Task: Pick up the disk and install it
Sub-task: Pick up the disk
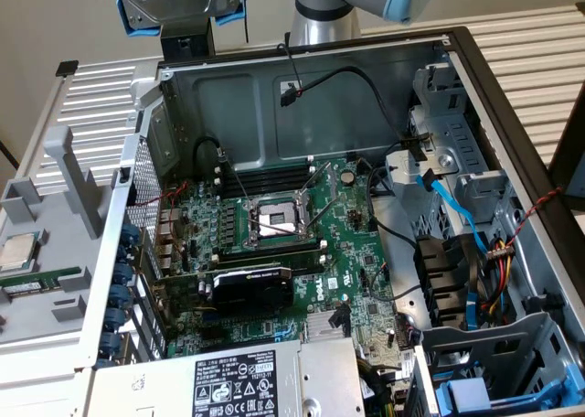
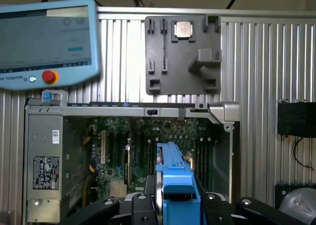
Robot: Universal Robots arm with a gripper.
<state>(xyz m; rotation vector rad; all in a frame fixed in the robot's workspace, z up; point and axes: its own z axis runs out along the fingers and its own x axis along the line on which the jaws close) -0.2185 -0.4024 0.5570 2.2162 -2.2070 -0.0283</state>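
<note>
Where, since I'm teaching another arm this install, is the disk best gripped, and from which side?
Probably across its thin thickness, one claw finger on each flat face, coming in from one end. The disk is a flat slab, so those faces give wide parallel contact and leave the blue carrier sides free. The claw holds it that way, edge-on, outside the open case.

Open computer case [image 1: 265, 97] holds motherboard [image 1: 356, 252] and power supply [image 1: 228, 380]; CPU chip [image 1: 18, 251] lies on grey tray [image 1: 46, 330].

Probably lab: teach pendant [image 2: 47, 37], open PC [image 1: 274, 106]
</note>
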